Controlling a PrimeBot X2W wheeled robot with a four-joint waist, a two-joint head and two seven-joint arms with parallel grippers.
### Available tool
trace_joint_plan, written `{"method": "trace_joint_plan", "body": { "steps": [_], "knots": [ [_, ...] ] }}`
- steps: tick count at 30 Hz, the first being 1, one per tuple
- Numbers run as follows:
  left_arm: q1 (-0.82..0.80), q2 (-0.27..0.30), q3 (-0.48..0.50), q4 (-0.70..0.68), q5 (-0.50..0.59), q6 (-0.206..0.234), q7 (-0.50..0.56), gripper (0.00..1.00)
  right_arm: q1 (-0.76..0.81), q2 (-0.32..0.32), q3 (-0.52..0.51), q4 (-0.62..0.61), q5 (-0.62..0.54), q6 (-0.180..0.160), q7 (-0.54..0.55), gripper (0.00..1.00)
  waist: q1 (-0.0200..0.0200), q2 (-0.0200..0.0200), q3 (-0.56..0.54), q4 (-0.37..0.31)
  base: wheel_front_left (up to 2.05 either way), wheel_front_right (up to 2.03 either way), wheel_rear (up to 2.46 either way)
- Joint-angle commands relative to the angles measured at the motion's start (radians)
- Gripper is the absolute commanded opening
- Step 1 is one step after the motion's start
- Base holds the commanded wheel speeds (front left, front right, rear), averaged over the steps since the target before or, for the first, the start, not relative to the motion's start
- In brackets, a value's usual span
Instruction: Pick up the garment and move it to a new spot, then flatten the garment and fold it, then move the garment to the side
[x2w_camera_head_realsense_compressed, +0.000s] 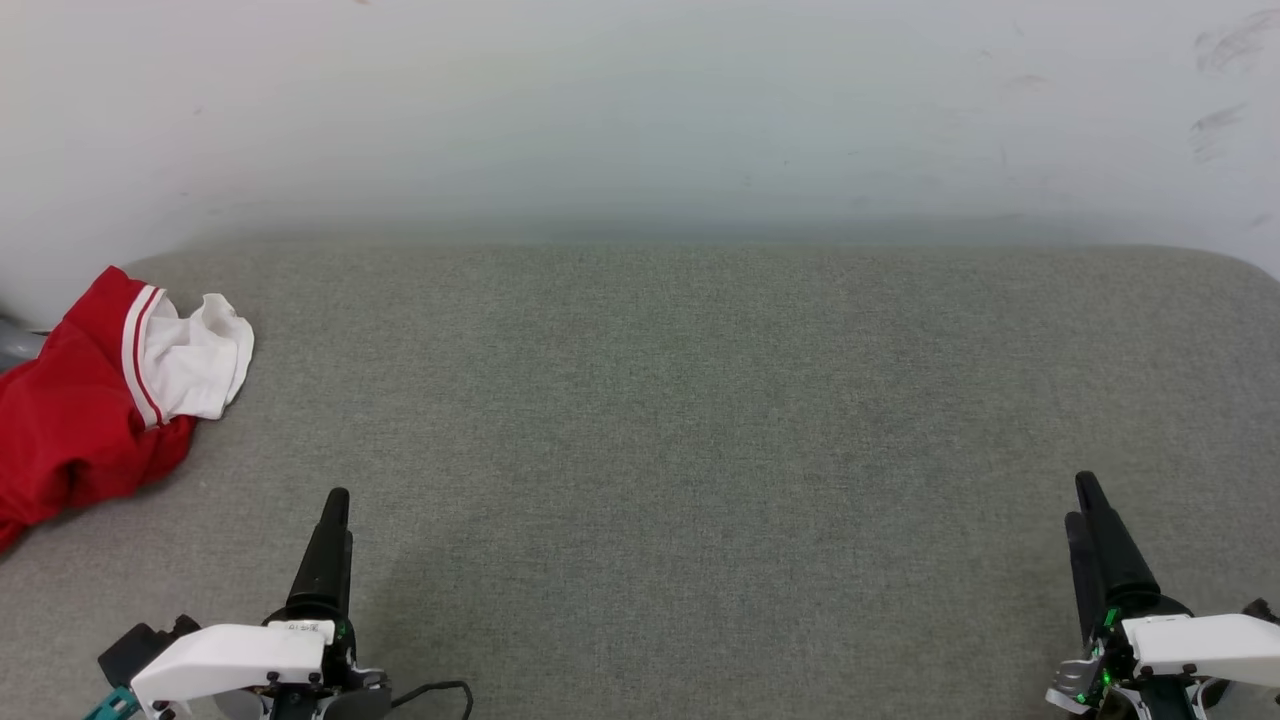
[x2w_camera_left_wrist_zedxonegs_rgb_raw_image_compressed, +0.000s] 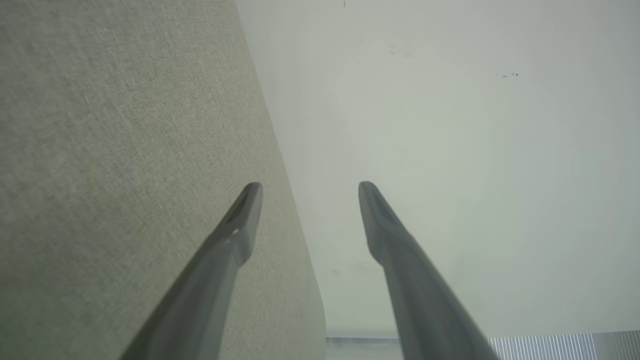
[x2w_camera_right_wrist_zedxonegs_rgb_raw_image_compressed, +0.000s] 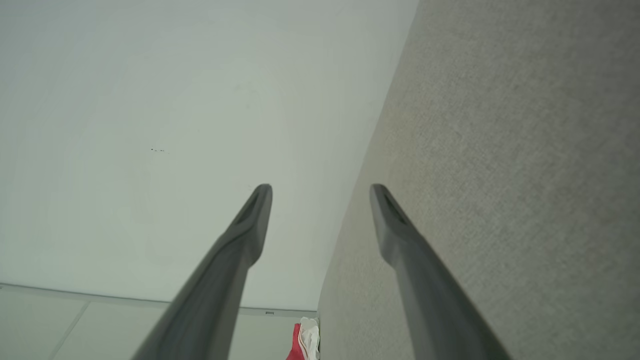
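Head view first: where is the red soft-fabric T-shirt (x2w_camera_head_realsense_compressed: 70, 420)?
— Bunched up at the far left of the flat grey woven-fabric surface (x2w_camera_head_realsense_compressed: 700, 450), partly cut off by the picture's edge. One white sleeve with red-and-white striped trim lies on top, turned to the right.

And the left gripper (x2w_camera_head_realsense_compressed: 337, 500)?
— Low on the left, fingers pointing up the picture. The shirt lies ahead of it and further left, well apart. In the left wrist view its two dark fingers (x2w_camera_left_wrist_zedxonegs_rgb_raw_image_compressed: 310, 186) are spread wide with nothing between them.

The right gripper (x2w_camera_head_realsense_compressed: 1080, 495)?
— Low at the right, far from the shirt. The right wrist view shows it (x2w_camera_right_wrist_zedxonegs_rgb_raw_image_compressed: 321, 187) likewise spread and empty, with a sliver of the shirt (x2w_camera_right_wrist_zedxonegs_rgb_raw_image_compressed: 305, 342) at the bottom edge, against the plain white wall (x2w_camera_head_realsense_compressed: 640, 100).
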Motion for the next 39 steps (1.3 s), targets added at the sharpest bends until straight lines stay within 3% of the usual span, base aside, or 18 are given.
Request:
{"method": "trace_joint_plan", "body": {
  "steps": [1,22,39],
  "knots": [
    [-0.023,0.002,0.002,-0.030,0.035,0.007,-0.009,1.00,-0.015,-0.001,-0.005,-0.028,-0.037,0.000,-0.010,1.00,0.0000,0.0000,0.000,0.000,0.00,0.00,0.00],
    [-0.013,0.003,-0.086,-0.151,0.502,0.169,-0.091,1.00,0.001,0.000,0.021,-0.196,-0.524,0.000,-0.092,1.00,0.0000,0.0000,0.007,0.004,0.00,0.00,0.00],
    [-0.008,0.015,-0.152,-0.162,0.793,0.249,-0.146,1.00,0.017,0.000,0.046,-0.207,-0.817,0.000,-0.147,1.00,0.0000,0.0000,0.009,0.009,0.00,0.00,0.00]
  ]
}}
